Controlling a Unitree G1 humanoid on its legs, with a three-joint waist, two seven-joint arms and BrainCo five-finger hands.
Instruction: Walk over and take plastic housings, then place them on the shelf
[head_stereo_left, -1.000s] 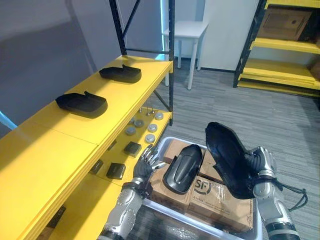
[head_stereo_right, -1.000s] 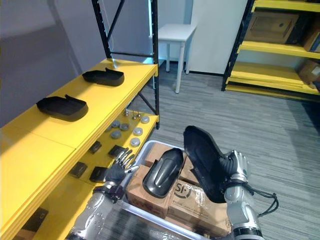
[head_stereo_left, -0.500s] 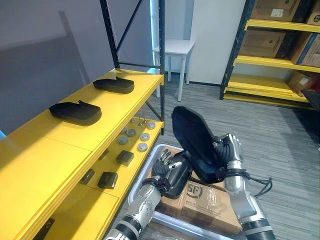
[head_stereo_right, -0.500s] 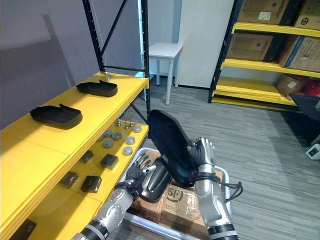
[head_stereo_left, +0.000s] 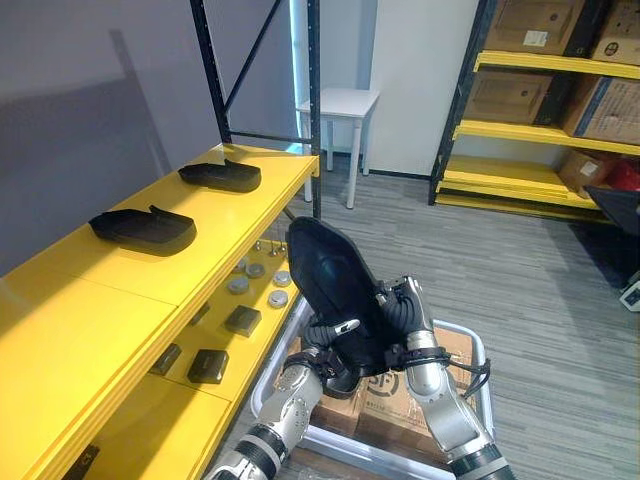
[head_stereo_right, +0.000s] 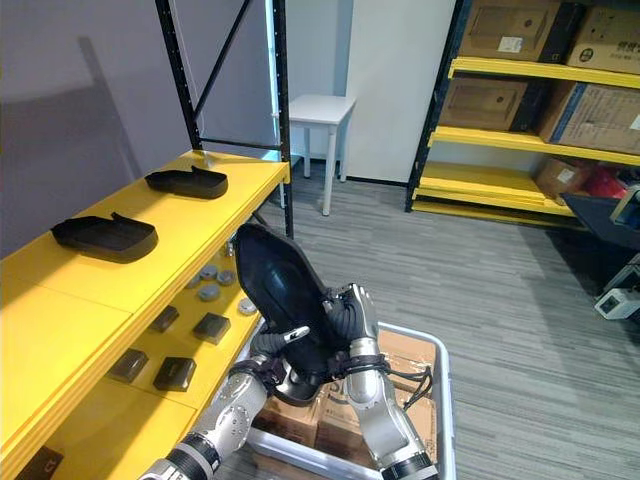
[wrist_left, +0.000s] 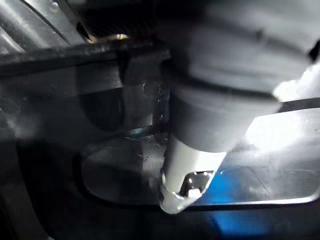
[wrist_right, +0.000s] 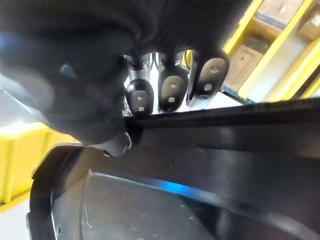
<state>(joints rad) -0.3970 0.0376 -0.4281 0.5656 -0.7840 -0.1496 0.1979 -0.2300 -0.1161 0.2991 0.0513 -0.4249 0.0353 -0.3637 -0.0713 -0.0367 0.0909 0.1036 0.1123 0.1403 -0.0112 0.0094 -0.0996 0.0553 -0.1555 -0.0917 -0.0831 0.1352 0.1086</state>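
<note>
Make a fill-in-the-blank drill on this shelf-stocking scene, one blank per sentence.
The right robot hand grips a ____ housing raised above the cart.
The top yellow shelf carries ____ housings.
The small table by the far wall is ____.
The boxes in the cart are made of ____.

Missing words: black; two; white; cardboard.
</note>
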